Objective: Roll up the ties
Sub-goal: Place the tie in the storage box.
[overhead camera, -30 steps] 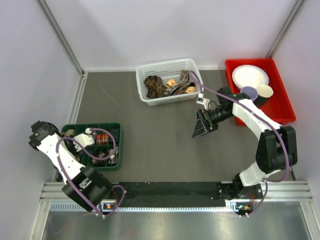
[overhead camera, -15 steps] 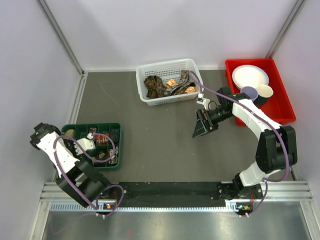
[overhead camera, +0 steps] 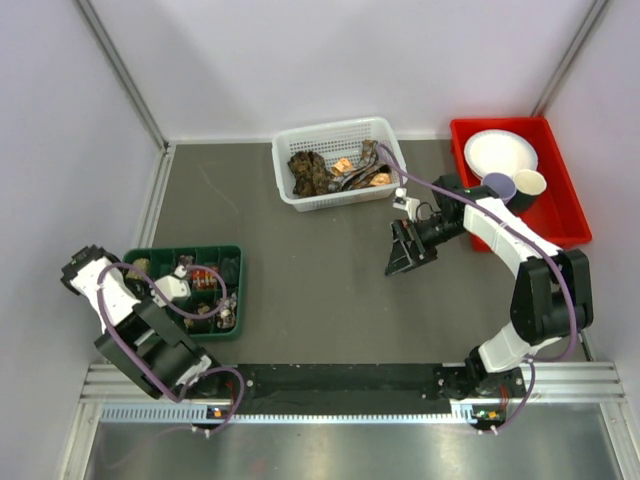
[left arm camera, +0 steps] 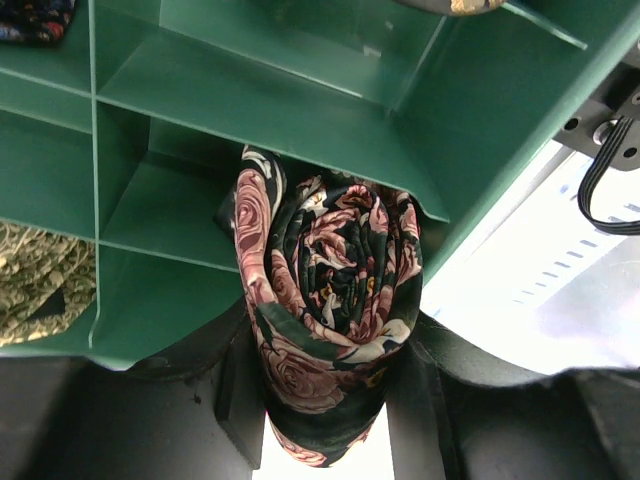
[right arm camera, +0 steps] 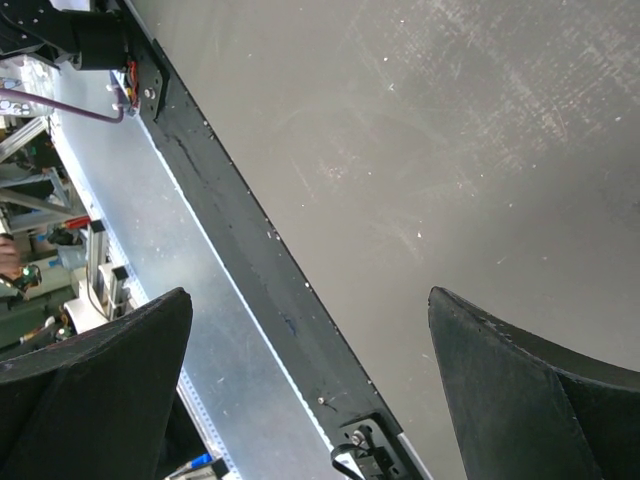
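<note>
We record the left arm's elbow shifted leftward. The left gripper [left arm camera: 325, 360] is clamped on the rolled tie [left arm camera: 330, 300] over a compartment of the green tray [left arm camera: 250, 110]. The right gripper [right arm camera: 308, 330] stands apart, empty. Released askew, the coil may unwind.

The rolled rose tie [left arm camera: 330, 300] ends just above the bottom edge of the left wrist view, and it hides the inner faces of the dark left fingers [left arm camera: 408, 400] on either side. A beige tie [left arm camera: 40, 290] is sliced by the left edge. From above, the heap of ties [overhead camera: 315, 172] in the basket [overhead camera: 340, 198] is too tangled to count.
</note>
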Robot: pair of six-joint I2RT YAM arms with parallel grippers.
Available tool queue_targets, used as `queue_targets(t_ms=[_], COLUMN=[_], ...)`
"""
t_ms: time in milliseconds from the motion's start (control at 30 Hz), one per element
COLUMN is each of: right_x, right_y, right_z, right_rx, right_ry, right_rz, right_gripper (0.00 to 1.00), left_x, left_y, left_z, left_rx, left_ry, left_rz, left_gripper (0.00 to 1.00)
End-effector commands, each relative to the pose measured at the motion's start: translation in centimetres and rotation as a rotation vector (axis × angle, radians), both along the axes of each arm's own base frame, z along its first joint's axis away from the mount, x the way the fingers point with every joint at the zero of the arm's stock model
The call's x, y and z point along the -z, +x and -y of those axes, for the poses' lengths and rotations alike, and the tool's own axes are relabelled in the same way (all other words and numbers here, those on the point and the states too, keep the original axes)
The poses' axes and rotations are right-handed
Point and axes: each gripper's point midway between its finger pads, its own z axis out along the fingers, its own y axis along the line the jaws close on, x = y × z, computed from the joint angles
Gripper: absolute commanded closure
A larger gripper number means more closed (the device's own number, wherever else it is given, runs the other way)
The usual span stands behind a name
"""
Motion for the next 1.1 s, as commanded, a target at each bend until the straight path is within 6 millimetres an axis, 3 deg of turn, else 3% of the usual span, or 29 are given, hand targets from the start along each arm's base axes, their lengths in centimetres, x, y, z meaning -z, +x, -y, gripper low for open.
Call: queue_targets(t_ms=[0, 600, 833, 867, 967, 1067], right_x=[0.1, 1.0, 1.1, 1.1, 1.0, 0.9], right_y=[0.4, 0.5, 0.6, 0.6, 0.6, 0.6], right_z=[-0.5, 0.0, 0.0, 0.0, 0.0, 0.0], right_rx=[-0.016, -0.012, -0.010, -0.011, -0.011, -0.012], right_ry=[0.004, -0.035, -0.043, -0.043, -0.042, -0.041], right_rz=[0.031, 0.017, 0.016, 0.015, 0.018, 0.025], right_gripper=[0.01, 0.01, 0.01, 0.01, 0.01, 0.01], left_x=[1.3, 5.7, 6.9, 6.8, 6.2, 4.9], left_y=[0.0, 2.6, 3.1, 3.1, 3.2, 3.5], left_z=[2.9, 2.5, 2.2, 2.2, 2.5, 2.9], left_rx=[0.385, 0.402, 0.405, 0.407, 0.409, 0.405], left_ry=[-0.171, -0.189, -0.215, -0.217, -0.235, -0.254], left_rz=[-0.004, 0.072, 0.058, 0.055, 0.059, 0.081], left_gripper=[1.00, 0.98, 0.78, 0.69, 0.60, 0.31])
